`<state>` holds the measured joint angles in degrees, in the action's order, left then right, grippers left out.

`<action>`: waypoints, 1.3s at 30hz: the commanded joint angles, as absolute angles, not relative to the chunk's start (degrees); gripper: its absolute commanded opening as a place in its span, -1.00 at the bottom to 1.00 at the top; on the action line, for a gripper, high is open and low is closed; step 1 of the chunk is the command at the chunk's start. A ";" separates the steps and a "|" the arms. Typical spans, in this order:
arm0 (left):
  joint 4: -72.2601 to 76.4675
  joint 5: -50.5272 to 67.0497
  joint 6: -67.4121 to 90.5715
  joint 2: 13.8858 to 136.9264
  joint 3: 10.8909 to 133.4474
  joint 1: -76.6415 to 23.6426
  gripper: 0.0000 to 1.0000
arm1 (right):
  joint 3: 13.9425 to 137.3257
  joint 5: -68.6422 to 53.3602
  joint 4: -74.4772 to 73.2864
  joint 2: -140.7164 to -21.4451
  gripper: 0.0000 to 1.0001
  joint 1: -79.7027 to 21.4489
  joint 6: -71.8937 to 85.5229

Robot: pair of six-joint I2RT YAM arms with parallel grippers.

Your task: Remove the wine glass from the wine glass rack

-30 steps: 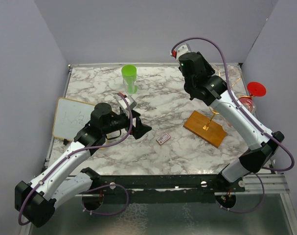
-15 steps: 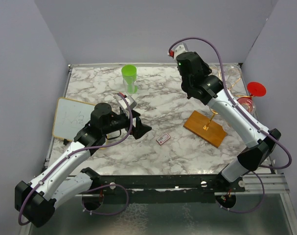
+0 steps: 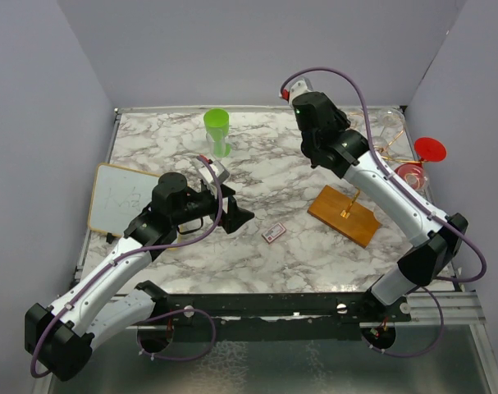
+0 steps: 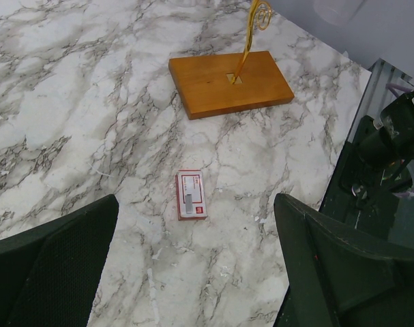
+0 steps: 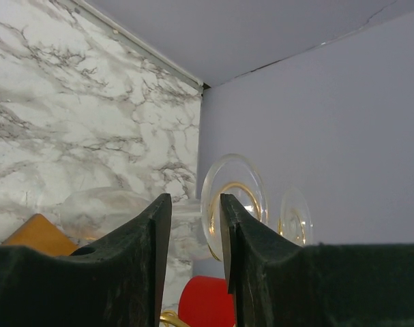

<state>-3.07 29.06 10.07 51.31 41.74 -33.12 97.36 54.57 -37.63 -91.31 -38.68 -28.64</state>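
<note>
The wine glass rack has a brown wooden base [image 3: 344, 215] and a gold wire post with curled arms [image 3: 386, 148]; its base also shows in the left wrist view [image 4: 228, 83]. A clear wine glass [image 5: 101, 211] hangs sideways, its stem [image 5: 187, 208] running to its round foot [image 5: 251, 184]; it shows faintly in the top view [image 3: 388, 123]. My right gripper [image 5: 195, 204] is level with that stem, jaws a narrow gap apart, the stem seen through the gap beyond the tips. My left gripper [image 3: 236, 215] hovers wide open and empty over the table [image 4: 196, 225].
A second clear foot [image 5: 294, 218] and a red glass [image 3: 429, 149] hang by the rack. A small red-and-white card [image 3: 273, 233] lies mid-table. A green cup [image 3: 217, 131] stands at the back, a whiteboard [image 3: 123, 197] at left. Walls close in on the right.
My right wrist has moved left and slightly down, away from the rack's arms, uncovering more of the clear glass in the top view. The left arm has not moved.
</note>
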 commanded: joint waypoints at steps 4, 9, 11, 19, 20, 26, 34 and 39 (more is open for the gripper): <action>-2.34 28.65 9.21 50.36 41.75 -33.27 0.99 | 95.46 56.96 -31.43 -90.93 -0.35 -37.89 -31.35; -2.34 28.74 9.22 50.36 41.70 -33.31 0.99 | 95.45 57.12 -31.21 -91.03 -0.38 -37.47 -31.46; -2.39 28.75 9.16 50.44 41.75 -33.31 0.99 | 95.24 57.34 -31.08 -91.01 -0.38 -37.24 -31.57; -2.39 28.77 9.08 50.47 41.75 -33.40 0.99 | 94.70 57.04 -30.66 -90.65 -0.49 -36.96 -31.67; -2.42 28.74 9.13 50.50 41.75 -33.40 0.99 | 94.74 56.92 -30.63 -90.70 -0.52 -37.00 -31.71; -2.54 28.80 9.13 50.36 41.70 -33.40 0.99 | 95.25 57.08 -29.99 -90.73 -0.70 -36.96 -32.21; -2.46 28.75 9.05 50.58 41.75 -33.48 0.99 | 95.36 58.09 -28.39 -89.75 -0.95 -36.95 -33.84; -2.38 28.74 9.13 50.71 41.75 -33.49 0.99 | 94.78 58.76 -26.33 -88.83 -0.96 -36.94 -36.25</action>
